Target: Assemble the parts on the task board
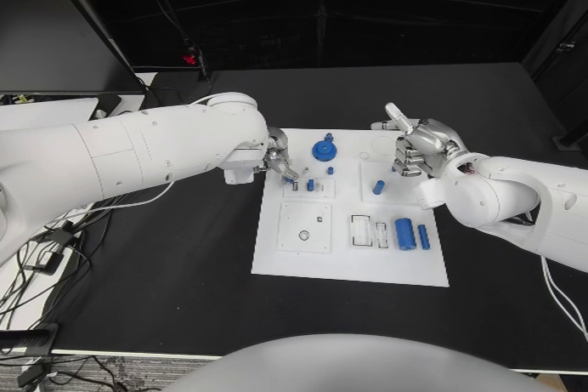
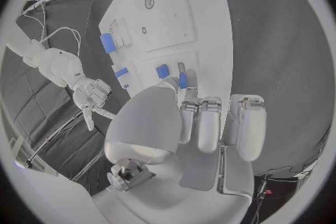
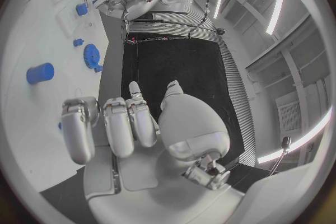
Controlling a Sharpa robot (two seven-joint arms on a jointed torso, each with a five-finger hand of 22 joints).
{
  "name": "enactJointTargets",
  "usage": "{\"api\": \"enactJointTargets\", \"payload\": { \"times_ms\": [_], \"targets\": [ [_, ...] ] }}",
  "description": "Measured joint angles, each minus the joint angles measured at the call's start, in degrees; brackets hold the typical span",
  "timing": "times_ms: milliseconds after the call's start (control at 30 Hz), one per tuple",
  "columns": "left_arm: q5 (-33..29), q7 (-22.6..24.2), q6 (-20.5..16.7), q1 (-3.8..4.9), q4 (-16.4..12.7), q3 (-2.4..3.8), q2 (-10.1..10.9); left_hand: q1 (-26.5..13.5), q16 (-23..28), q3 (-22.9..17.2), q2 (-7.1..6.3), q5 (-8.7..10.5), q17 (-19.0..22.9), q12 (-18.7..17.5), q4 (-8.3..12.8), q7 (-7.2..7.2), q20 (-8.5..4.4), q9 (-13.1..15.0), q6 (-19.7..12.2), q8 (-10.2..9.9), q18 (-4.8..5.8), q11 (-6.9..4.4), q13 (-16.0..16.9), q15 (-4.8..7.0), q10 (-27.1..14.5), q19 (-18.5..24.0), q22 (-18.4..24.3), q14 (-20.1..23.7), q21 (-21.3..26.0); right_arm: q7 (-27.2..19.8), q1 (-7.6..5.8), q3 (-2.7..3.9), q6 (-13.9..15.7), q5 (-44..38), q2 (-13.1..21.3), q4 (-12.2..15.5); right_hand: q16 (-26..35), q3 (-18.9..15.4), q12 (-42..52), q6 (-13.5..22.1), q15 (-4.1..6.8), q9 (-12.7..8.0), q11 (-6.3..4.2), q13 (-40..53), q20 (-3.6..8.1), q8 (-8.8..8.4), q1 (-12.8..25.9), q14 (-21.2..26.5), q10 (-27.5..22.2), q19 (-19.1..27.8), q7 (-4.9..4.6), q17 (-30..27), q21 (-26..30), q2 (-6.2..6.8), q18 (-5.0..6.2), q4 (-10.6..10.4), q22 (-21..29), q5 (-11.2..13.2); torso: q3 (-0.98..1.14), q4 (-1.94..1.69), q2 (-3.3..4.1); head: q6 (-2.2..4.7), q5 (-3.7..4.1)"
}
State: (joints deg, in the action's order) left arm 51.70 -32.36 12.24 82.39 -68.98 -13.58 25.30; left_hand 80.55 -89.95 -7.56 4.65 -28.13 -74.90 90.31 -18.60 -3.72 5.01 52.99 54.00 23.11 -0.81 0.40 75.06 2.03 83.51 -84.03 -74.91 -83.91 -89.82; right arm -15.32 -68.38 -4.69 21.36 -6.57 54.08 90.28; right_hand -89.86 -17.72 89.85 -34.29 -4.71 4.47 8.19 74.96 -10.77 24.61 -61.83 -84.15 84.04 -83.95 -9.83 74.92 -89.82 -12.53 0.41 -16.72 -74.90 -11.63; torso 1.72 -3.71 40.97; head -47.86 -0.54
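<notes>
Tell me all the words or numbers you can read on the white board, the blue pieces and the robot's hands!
None can be read.
The task board shows only outlined shapes and holes, no letters or numbers.
The blue parts, such as the blue gear, are plain.
The left hand and the right hand carry no label that shows.
</notes>
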Motion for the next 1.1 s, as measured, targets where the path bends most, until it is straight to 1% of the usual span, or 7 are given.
{"api": "enactJointTargets", "payload": {
  "times_ms": [267,467,833,900,1100],
  "targets": [
    [-0.03,-0.44,-0.02,-0.64,1.01,0.0,-0.33,0.0,0.0,-0.44,0.0,0.2,0.0,0.01,-0.31,-0.09,0.0,0.02,0.09,-0.14,0.0,0.0,0.04,0.0,0.0,0.0,0.0,0.0,0.0,-0.04,0.0,0.0,-0.02,0.0,-0.06,-0.02,0.0,0.0,0.0,0.0,0.0,0.0,0.0,0.0,0.0,0.0,0.0,0.0,0.0,0.0,0.0,0.0,0.0,0.0,0.0,0.0,0.0,0.0,-0.01,-0.04,0.0,-0.12,0.1],
    [-0.05,-0.46,-0.01,-0.91,1.17,-0.01,-0.43,0.0,0.0,-0.64,0.0,0.22,0.0,-0.07,-0.43,-0.1,0.0,0.09,0.1,-0.15,0.0,0.0,0.03,-0.06,0.0,0.0,0.0,-0.06,0.0,-0.05,0.0,0.0,-0.03,0.0,-0.06,-0.1,0.0,0.0,0.0,0.0,0.0,0.0,0.0,0.0,0.0,0.0,0.0,0.0,0.0,0.0,0.0,0.0,0.0,0.0,0.0,0.0,0.0,0.0,-0.01,-0.07,0.0,-0.26,0.17],
    [-0.07,-0.29,-0.21,-1.06,1.04,0.02,-0.52,0.0,0.0,-0.83,0.0,0.23,0.0,-0.17,-0.55,-0.16,0.0,0.15,0.16,-0.35,0.0,0.01,0.02,-0.07,0.01,0.0,0.0,-0.06,0.0,-0.03,0.01,0.0,-0.04,0.0,-0.07,-0.27,0.0,0.0,0.0,0.0,0.0,0.0,0.0,0.0,-0.03,0.0,0.0,0.0,0.0,-0.03,0.0,-0.01,0.0,0.0,0.0,0.0,0.0,-0.17,-0.03,-0.07,0.0,-0.42,0.22],
    [-0.07,-0.27,-0.21,-1.07,1.02,0.03,-0.55,0.0,0.0,-0.85,0.0,0.34,0.0,-0.17,-0.54,-0.06,0.0,0.15,0.06,-0.36,0.0,0.01,0.02,-0.08,0.01,0.0,0.0,-0.07,0.0,-0.02,0.02,0.0,-0.04,0.0,-0.08,-0.29,0.0,0.0,0.0,0.2,0.0,0.0,0.0,0.0,-0.21,0.0,0.0,0.0,0.0,-0.21,-0.19,-0.01,0.0,0.0,0.0,0.0,0.0,-0.3,-0.03,-0.07,0.0,-0.43,0.26],
    [-0.08,-0.2,-0.15,-1.09,1.01,0.05,-0.6,0.0,0.0,-0.87,0.0,0.43,0.0,-0.16,-0.52,0.02,0.0,0.15,-0.02,-0.36,0.0,0.01,0.01,-0.09,0.01,0.0,0.0,-0.08,0.0,0.0,0.02,0.0,-0.05,0.0,-0.06,-0.3,0.0,0.0,0.0,0.2,0.0,0.0,0.0,0.0,-0.21,0.0,0.0,0.0,0.0,-0.21,-0.19,-0.01,0.0,0.0,0.0,0.0,0.0,-0.3,0.0,-0.07,0.0,-0.51,0.34]
  ]
}}
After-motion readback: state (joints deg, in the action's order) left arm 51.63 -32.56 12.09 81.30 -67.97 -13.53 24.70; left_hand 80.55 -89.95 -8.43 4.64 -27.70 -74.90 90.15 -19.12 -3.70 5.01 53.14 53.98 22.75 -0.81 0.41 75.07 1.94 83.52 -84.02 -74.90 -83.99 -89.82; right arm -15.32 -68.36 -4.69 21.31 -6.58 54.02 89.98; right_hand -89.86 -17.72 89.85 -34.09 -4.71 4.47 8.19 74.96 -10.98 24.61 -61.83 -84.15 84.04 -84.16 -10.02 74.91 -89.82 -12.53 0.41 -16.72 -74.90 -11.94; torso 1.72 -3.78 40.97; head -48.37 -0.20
